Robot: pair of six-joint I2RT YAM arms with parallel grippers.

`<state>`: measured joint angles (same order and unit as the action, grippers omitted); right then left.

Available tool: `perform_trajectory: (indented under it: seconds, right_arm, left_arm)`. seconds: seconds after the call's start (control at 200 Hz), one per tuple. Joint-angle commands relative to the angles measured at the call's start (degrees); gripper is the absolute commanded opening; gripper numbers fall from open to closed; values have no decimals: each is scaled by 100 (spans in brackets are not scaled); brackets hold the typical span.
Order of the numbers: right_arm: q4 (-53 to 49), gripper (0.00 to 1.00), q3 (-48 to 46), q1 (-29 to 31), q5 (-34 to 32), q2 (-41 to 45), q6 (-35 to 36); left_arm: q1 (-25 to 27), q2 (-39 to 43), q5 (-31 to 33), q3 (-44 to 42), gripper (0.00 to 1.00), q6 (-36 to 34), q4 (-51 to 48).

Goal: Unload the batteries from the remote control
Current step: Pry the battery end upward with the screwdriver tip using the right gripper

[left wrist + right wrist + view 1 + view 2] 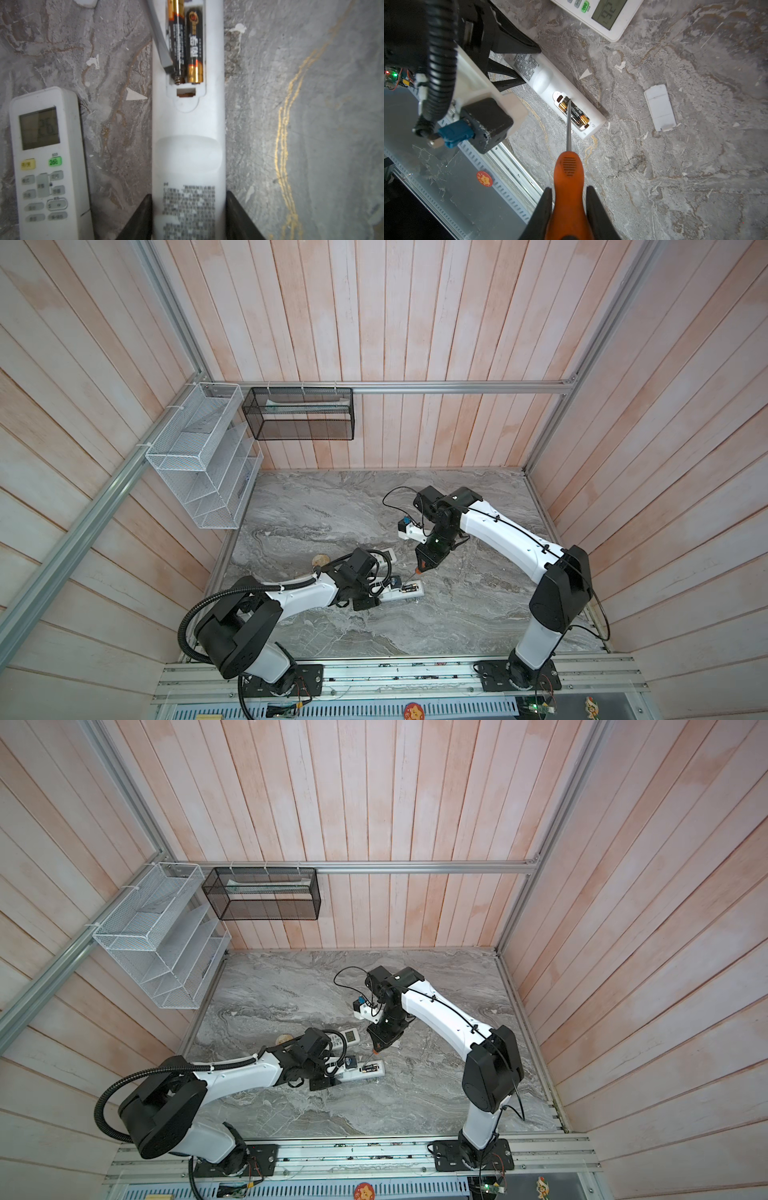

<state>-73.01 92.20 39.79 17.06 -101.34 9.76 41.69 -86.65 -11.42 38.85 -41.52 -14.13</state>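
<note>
A white remote control (188, 145) lies face down on the marble table with its battery bay uncovered. Two dark batteries with gold bands (194, 45) sit side by side in the bay. My left gripper (188, 199) is shut on the remote's printed end, one finger on each long side. My right gripper (569, 193) is shut on the orange handle of a screwdriver (568, 166). The shaft reaches over the batteries (577, 114), and its tip rests at the spring end of one of them. In both top views the two grippers meet over the remote (405, 591) (365, 1069).
A second remote with a lit display (47, 162) lies just beside the held one. A small white cover (659, 108) lies loose on the table. A round wooden piece (320, 560) sits behind my left arm. White (199, 456) and black (299, 414) wire baskets hang on the walls.
</note>
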Motion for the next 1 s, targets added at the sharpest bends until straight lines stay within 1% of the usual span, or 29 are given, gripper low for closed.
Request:
perform_trajectory:
  seconds: [0.0, 0.14, 0.3, 0.47, 0.61, 0.905, 0.995]
  right_arm:
    - [188, 0, -200, 161, -35, -125, 97]
    - [150, 0, -422, 161, -362, 175, 92]
    - [9, 0, -227, 96, -751, 246, 63]
    - [-34, 0, -199, 29, -817, 326, 63]
    - [-115, 0, -147, 9, -1101, 458, 69]
    - [-142, 0, -77, -107, -1142, 690, 64]
    - [-96, 0, 16, -121, -937, 664, 92]
  left_arm:
    - [-104, -123, 612, -149, 22, -139, -759]
    - [-152, -115, 632, -117, 21, -151, -802]
    - [-179, -92, 677, -97, 22, -171, -848]
    - [-189, -82, 740, -97, 21, -161, -881]
    - [-239, -117, 882, -54, 21, -125, -907]
    - [-281, -219, 852, 3, 21, -125, -929]
    - [-279, -192, 817, -6, 21, -128, -931]
